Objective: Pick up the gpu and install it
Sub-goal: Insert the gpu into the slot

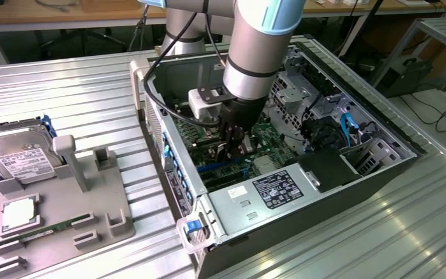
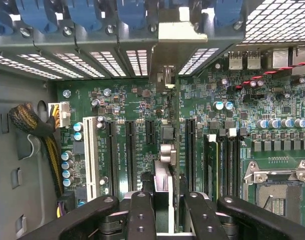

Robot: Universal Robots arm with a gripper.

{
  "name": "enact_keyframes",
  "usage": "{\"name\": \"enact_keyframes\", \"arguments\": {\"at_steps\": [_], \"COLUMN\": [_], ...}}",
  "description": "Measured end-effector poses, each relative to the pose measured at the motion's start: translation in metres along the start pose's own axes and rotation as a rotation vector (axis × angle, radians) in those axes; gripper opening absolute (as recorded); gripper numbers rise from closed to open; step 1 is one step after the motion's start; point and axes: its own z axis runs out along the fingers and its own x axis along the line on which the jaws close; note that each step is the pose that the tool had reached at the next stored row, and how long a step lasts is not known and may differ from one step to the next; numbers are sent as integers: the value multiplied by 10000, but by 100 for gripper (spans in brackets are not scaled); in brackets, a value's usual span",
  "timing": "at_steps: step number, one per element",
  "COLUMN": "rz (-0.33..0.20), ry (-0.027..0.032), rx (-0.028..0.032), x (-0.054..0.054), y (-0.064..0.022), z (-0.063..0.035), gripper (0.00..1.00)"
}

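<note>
Ribbed metal tabletop carries an open PC case, and inside it the gripper is partly closed on the gpu, gripping its top edge. Card stands edge-on over the motherboard slots, bracket toward the case's rear slot openings, apparently so it can seat straight.

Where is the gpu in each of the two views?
Exterior view: the gpu hangs at the arm's tip inside the open computer case, just above the motherboard.
Wrist view: the gpu stands edge-on, clamped by the gripper, its pale bracket at the slotted rear wall.
Shared landmark: the green motherboard.
</note>
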Motion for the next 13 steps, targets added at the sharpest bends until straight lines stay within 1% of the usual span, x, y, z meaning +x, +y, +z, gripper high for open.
{"name": "enact_keyframes", "arguments": {"at_steps": [6,8,11,13], "rz": [0,-1,0,0], "ry": [-11,-10,-32,-31], "rx": [-4,-13,-39,-44], "x": [0,1,0,1], "y": [28,33,35,39], "z": [11,13,18,22], "gripper": [28,28,28,28]}}
